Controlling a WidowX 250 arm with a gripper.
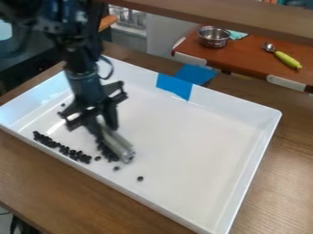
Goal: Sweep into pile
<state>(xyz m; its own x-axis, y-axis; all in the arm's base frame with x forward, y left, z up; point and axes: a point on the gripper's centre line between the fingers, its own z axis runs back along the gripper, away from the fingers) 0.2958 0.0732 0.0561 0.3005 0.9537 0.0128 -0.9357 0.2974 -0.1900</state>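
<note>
- one end effector [105,129], black, hanging over the left part of the tray, fingers clamped on the pale sweeping tool
- one pale sweeping tool [120,146], roughly cylindrical, slanting down to the tray floor
- one white tray [202,153], shallow and rectangular, on a brown wooden bench [272,183], blue tape [174,87] over its far wall
- one row of dark pieces [63,148], small and roundish, near the tray's front wall, thickest at its two ends
- one clump of dark pieces [107,152], lying right beside the tool
- strays: two loose pieces in front of the tool, one nearer the row, one or so behind at the left
- state of the work: judged partly done, most pieces gathered in row and clump
- outstanding: merging clump with row, drawing the long row together, fetching the strays, all for a single pile
</note>
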